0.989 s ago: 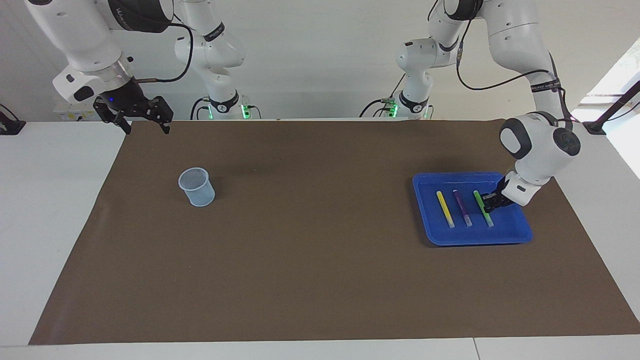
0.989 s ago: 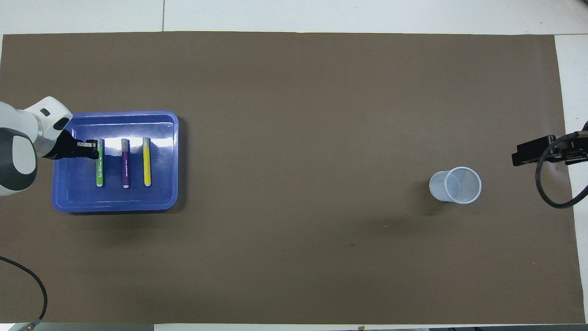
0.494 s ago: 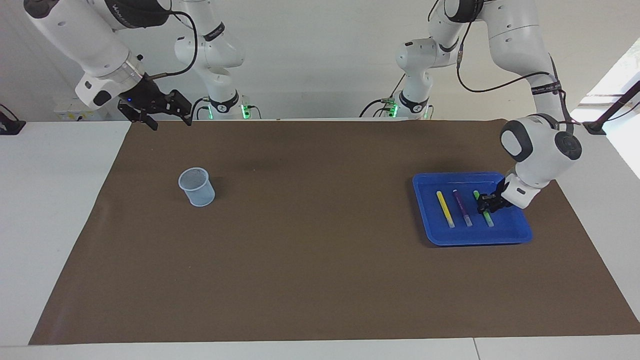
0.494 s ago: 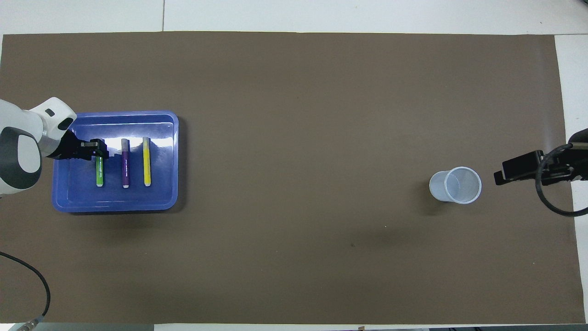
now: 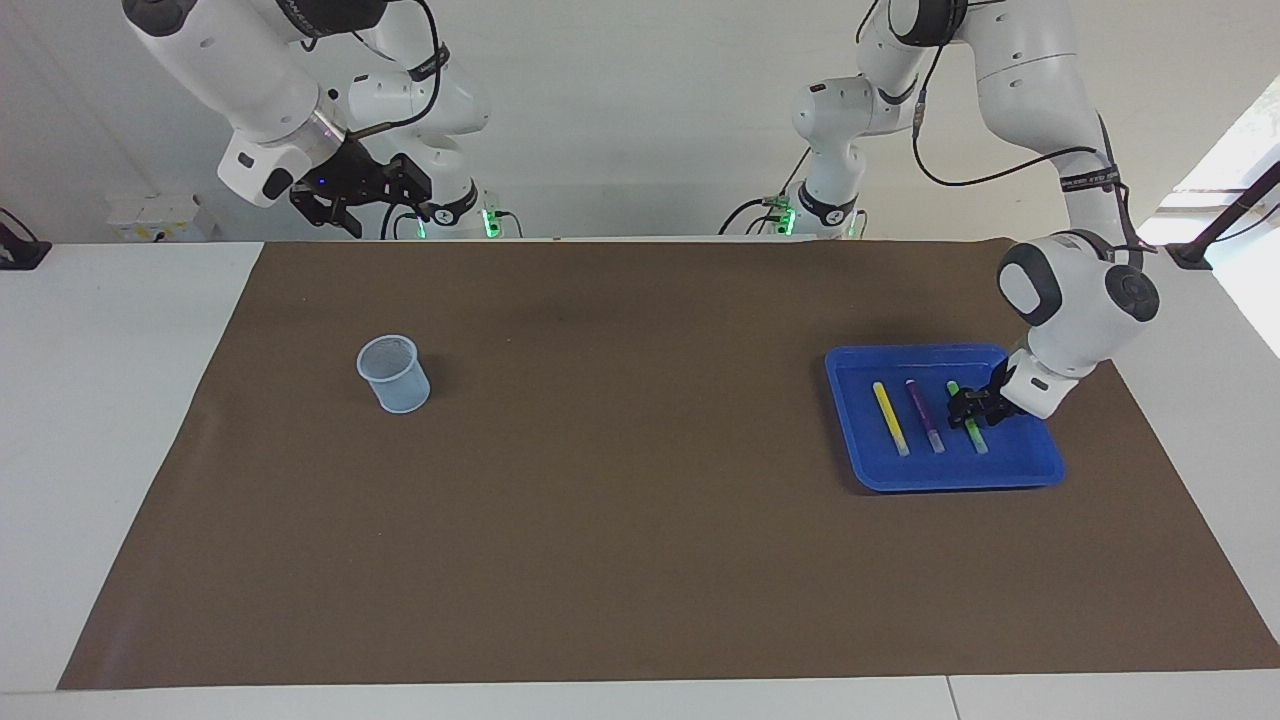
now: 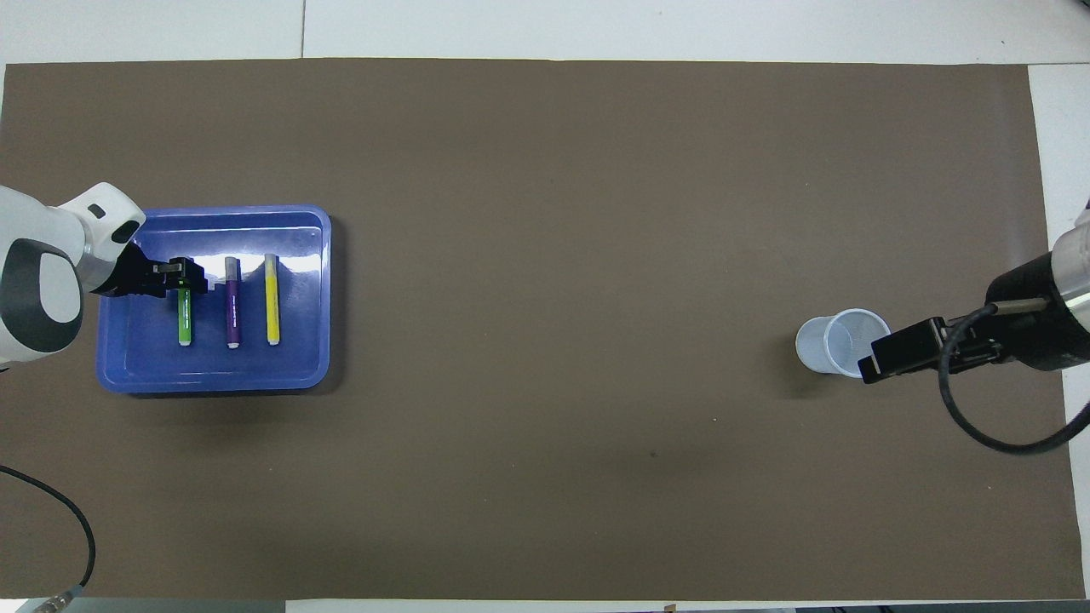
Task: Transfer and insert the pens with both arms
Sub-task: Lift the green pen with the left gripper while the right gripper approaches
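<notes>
Three pens lie side by side in a blue tray (image 5: 950, 475) (image 6: 213, 375) at the left arm's end of the table: yellow (image 5: 890, 418) (image 6: 272, 298), purple (image 5: 925, 415) (image 6: 232, 302) and green (image 5: 976, 436) (image 6: 184, 322). My left gripper (image 5: 968, 408) (image 6: 183, 279) is low in the tray, open and astride the green pen, covering the end of that pen farther from the robots. My right gripper (image 5: 390, 222) (image 6: 886, 362) hangs open and empty, high above the mat at the right arm's end.
A pale blue translucent cup (image 5: 395, 375) (image 6: 830, 340) stands upright on the brown mat (image 5: 620, 450) at the right arm's end. Seen from overhead, the raised right gripper overlaps the cup's rim. White table borders the mat.
The left gripper went from shut beside the green pen to open over it. The right arm swung inward from the table's end, coming over the cup in the overhead view.
</notes>
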Motion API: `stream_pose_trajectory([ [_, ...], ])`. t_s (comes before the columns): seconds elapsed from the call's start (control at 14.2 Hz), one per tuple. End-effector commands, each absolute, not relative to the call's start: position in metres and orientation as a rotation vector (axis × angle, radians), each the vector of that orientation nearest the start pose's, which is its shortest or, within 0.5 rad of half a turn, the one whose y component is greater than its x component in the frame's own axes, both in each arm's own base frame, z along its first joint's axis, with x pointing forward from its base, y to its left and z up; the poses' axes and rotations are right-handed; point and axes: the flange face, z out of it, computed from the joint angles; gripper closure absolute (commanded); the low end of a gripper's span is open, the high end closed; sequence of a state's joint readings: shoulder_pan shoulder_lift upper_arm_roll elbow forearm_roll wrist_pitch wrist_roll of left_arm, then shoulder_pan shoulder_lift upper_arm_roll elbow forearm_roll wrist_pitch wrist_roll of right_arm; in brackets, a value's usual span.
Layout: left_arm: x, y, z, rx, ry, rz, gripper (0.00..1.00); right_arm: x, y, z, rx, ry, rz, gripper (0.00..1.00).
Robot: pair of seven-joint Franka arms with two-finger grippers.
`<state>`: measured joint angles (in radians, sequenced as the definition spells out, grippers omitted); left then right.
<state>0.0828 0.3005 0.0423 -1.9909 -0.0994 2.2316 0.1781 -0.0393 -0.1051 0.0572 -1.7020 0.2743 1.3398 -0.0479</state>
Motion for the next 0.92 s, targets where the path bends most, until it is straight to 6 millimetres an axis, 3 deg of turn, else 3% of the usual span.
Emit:
stream_pose_trajectory([
  [0.0,0.592,0.070,0.304,-3.217,-0.032,0.053,0.78,0.489,0.037,0.606,-2.768,-0.069,0.353,0.00],
  [0.07,0.592,0.070,0.303,-3.217,-0.032,0.055,0.93,0.488,0.043,0.607,-2.746,-0.054,0.356,0.00],
  [0.14,0.592,0.070,0.304,-3.217,-0.030,0.053,1.00,0.486,0.048,0.605,-2.716,-0.015,0.359,0.00],
  [0.56,0.595,0.071,0.310,-3.221,-0.035,0.077,1.00,0.494,0.073,0.612,-2.418,0.448,0.371,0.00],
  [0.85,0.608,0.064,0.345,-3.232,-0.094,0.168,1.00,0.495,0.085,0.609,-2.288,0.598,0.362,0.00],
])
